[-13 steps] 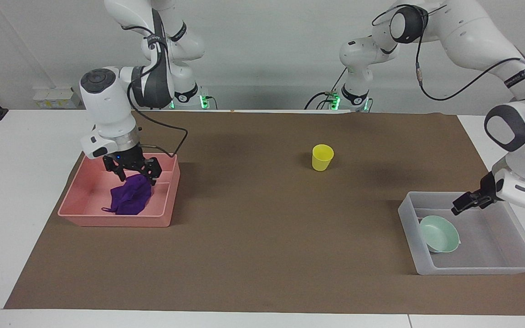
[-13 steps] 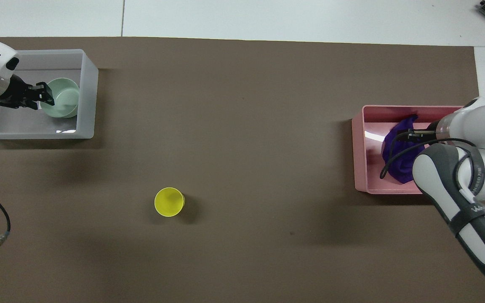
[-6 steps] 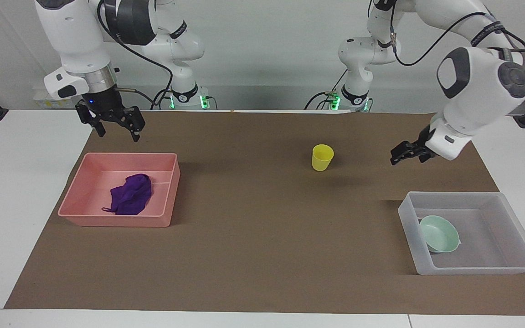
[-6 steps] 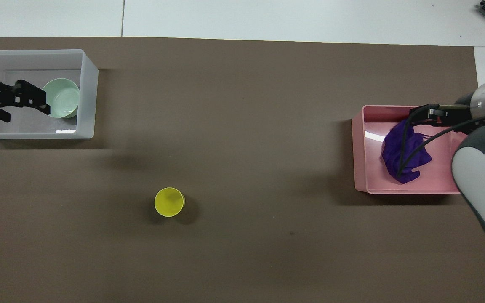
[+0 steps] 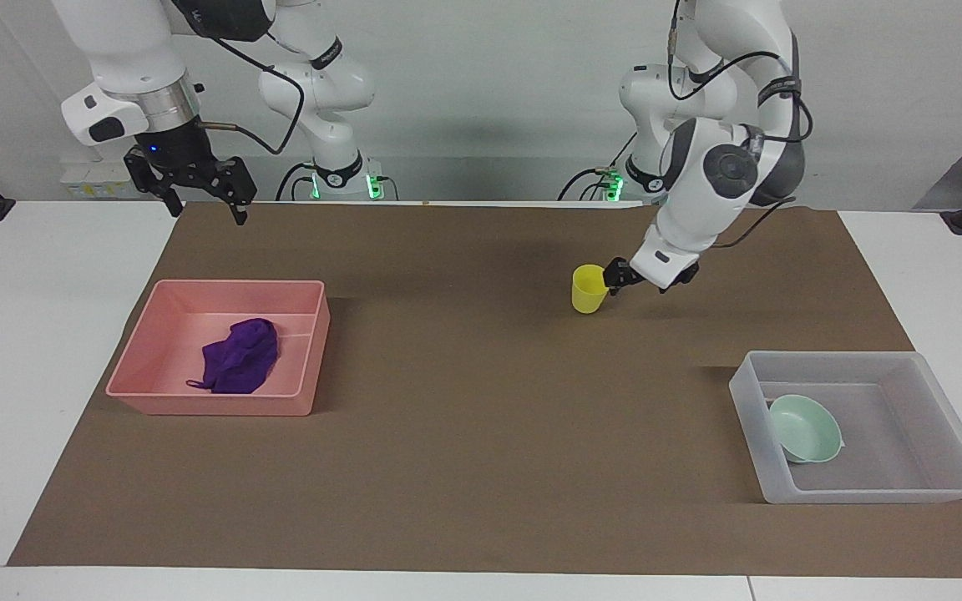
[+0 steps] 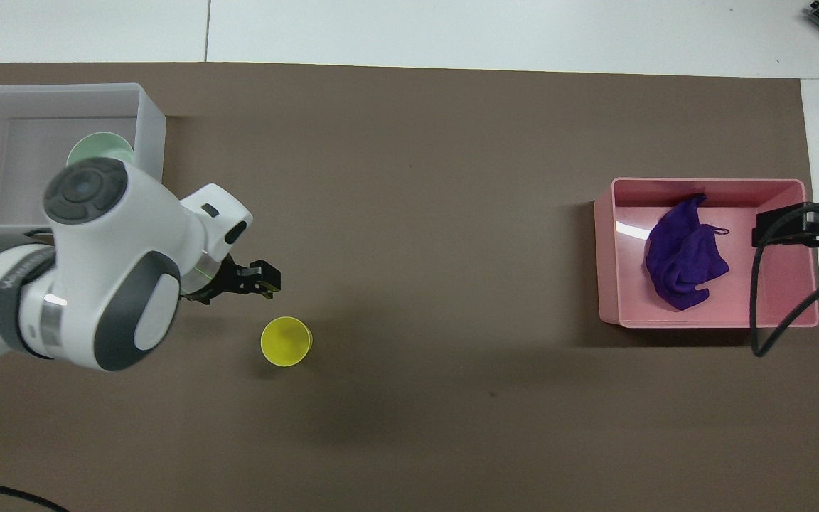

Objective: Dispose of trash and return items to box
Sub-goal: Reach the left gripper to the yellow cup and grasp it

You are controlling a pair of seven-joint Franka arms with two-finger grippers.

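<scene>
The yellow cup (image 5: 590,289) (image 6: 286,341) stands upright on the brown mat. My left gripper (image 5: 615,274) (image 6: 261,277) is open and hangs close beside the cup's rim, toward the left arm's end of the table, not around it. The mint-green bowl (image 5: 805,427) (image 6: 99,147) lies in the translucent box (image 5: 865,494) (image 6: 151,153). The purple rag (image 5: 240,356) (image 6: 682,256) lies in the pink tray (image 5: 214,406) (image 6: 606,249). My right gripper (image 5: 205,206) (image 6: 783,227) is open, empty and raised high over the tray.
The brown mat (image 5: 464,434) covers most of the white table. The box stands at the left arm's end and the pink tray at the right arm's end. A black cable (image 6: 761,284) hangs from the right arm over the tray.
My left gripper left the box, with the bowl staying inside, and swung over to the yellow cup. My right gripper let go of the rag in the pink tray and rose clear.
</scene>
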